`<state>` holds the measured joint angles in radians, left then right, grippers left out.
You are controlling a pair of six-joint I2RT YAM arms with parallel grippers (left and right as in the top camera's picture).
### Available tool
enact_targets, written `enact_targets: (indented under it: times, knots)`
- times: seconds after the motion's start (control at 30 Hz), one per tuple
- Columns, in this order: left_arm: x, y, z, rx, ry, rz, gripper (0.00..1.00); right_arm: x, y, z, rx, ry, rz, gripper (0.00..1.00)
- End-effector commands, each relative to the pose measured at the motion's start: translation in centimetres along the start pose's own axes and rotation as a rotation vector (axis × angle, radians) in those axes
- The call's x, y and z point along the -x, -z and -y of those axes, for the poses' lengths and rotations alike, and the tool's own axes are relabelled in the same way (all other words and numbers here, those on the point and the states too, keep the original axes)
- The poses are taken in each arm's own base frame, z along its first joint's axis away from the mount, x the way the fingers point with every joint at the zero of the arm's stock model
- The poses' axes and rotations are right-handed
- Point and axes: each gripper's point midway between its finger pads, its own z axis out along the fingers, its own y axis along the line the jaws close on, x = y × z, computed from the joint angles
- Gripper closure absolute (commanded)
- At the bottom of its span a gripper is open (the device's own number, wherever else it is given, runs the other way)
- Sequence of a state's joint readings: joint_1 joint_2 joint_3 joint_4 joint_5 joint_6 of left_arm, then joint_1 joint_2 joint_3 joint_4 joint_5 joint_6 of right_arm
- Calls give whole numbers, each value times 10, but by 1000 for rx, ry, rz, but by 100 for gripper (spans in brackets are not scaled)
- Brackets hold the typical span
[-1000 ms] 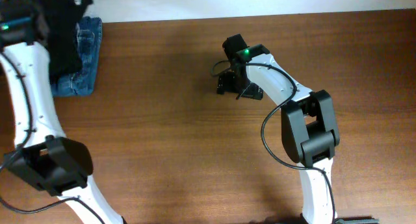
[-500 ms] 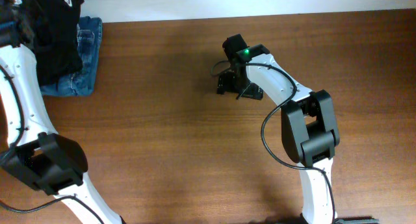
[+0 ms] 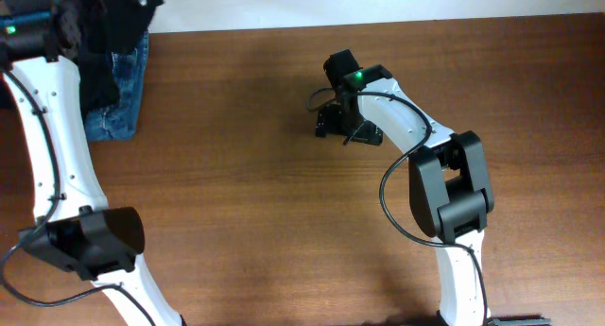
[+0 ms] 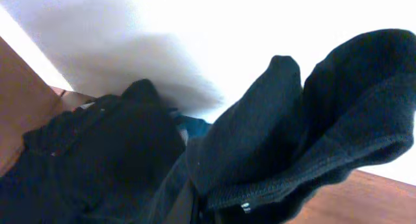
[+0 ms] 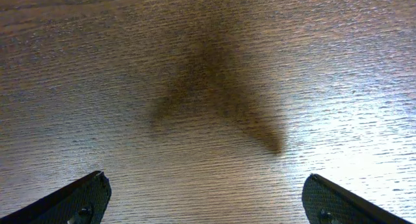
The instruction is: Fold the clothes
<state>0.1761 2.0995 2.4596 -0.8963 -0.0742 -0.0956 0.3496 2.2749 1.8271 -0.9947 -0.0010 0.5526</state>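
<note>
The clothes, a very dark T-shirt point(image 3: 112, 22), hang bunched at the table's far left corner, lifted above the wood. My left gripper point(image 3: 77, 16) is shut on the shirt, its jaws buried in the cloth. In the left wrist view the dark folds point(image 4: 312, 120) fill most of the frame and cover the left gripper point(image 4: 208, 210). My right gripper point(image 3: 333, 120) hovers low over bare wood near the table's middle, far from the shirt. In the right wrist view the right gripper point(image 5: 207, 188) is open, both fingertips point(image 5: 81, 197) wide apart with nothing between them.
Blue denim jeans point(image 3: 121, 99) lie under and beside the hanging shirt at the far left; a strip of the jeans point(image 4: 194, 126) shows behind the cloth. The brown wooden table point(image 3: 236, 203) ends at a white wall along the back edge.
My left arm swung left and back, then came right again, carrying the shirt with it; the cloth now hangs further right over the jeans. The right arm has not moved.
</note>
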Motion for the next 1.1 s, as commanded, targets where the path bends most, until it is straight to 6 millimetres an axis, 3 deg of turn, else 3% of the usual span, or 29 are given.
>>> enact_targets:
  times: [0.0, 0.13, 0.3, 0.63, 0.9, 1.07]
  knots:
    - [28, 33, -4, -4, 34, 81, 99, 1, 4, 0, -7, 2, 10, 1]
    - [27, 27, -19, 23, 46, 77, 99, 0, 4, 0, -9, 2, 7, 1]
    - [21, 13, -52, 74, 88, 62, 99, 0, 4, 0, -9, 1, 7, 1]
    - [-35, -48, -133, 207, 373, -66, 99, 0, 4, 1, -9, 1, 6, 1]
    - [-63, -84, -190, 285, 466, -78, 99, 0, 4, 1, -9, 1, 6, 1]
    - [-77, -93, -223, 334, 493, -86, 99, -1, 4, 1, -13, 2, 1, 1]
